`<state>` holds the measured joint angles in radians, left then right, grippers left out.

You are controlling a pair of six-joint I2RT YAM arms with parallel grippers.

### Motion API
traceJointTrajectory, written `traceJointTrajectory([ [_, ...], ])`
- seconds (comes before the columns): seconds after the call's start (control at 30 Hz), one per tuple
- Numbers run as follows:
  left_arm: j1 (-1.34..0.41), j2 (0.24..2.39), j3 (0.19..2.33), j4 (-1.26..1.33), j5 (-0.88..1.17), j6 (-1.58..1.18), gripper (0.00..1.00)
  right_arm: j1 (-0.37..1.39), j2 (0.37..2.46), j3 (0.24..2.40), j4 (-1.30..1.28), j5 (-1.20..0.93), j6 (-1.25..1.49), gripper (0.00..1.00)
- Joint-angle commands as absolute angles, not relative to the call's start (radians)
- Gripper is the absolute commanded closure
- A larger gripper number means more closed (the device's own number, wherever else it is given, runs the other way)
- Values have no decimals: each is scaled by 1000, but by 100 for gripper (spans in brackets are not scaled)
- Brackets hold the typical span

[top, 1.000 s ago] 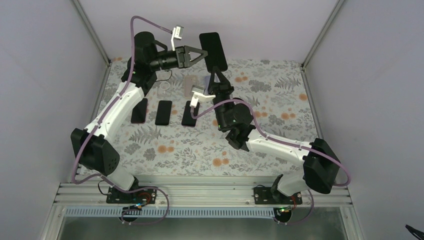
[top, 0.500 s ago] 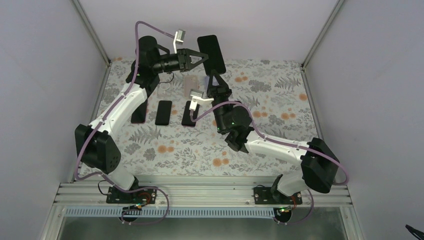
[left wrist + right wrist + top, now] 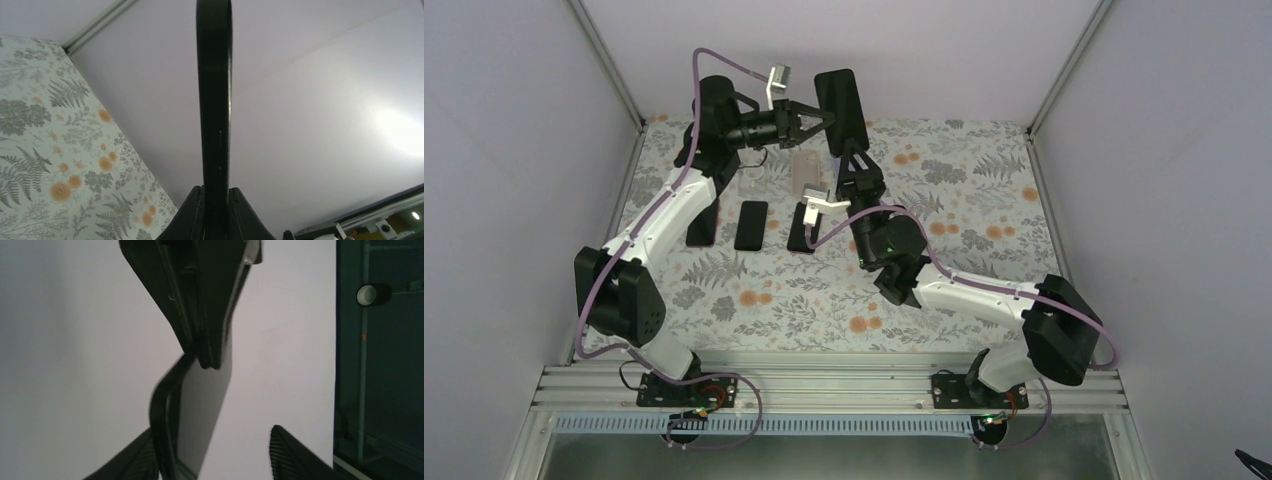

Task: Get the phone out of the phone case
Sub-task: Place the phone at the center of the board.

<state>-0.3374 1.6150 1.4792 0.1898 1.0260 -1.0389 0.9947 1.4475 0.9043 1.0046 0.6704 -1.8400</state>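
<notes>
Nothing legible in any view

The dark phone (image 3: 842, 105) held up in the air shows no brand, label or number on its face or edge. The three dark slabs (image 3: 751, 225) lying on the fern-and-flower patterned bench (image 3: 984, 230) are equally blank at this size.

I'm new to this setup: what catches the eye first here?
A black phone held high near the back wall, clamped by the left gripper, the right gripper open just beneath it. Three dark slabs lie in a row on the floral table.
</notes>
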Motion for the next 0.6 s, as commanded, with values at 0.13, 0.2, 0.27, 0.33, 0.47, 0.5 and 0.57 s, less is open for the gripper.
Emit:
traceJointTrajectory([
  [0.13, -294, 1634, 1494, 158, 990, -910, 98, 1008, 1407, 864, 1060, 648, -1790, 26],
  [0.2, -292, 1646, 1511, 102, 979, -841, 98, 1008, 1402, 853, 1047, 663, -1770, 17],
  [0.27, -289, 1654, 1515, 80, 971, -791, 98, 1008, 1390, 841, 1013, 678, -1734, 10],
  [0.33, -287, 1664, 1522, 52, 960, -748, 98, 1006, 1363, 829, 939, 682, -1669, 2],
  [0.47, -286, 1686, 1531, 1, 937, -669, 98, 1000, 1315, 828, 740, 693, -1505, 1],
  [0.5, -284, 1693, 1530, -11, 929, -657, 98, 996, 1306, 832, 684, 690, -1460, 1],
  [0.57, -283, 1711, 1525, -45, 908, -635, 98, 985, 1288, 846, 571, 683, -1375, 1],
])
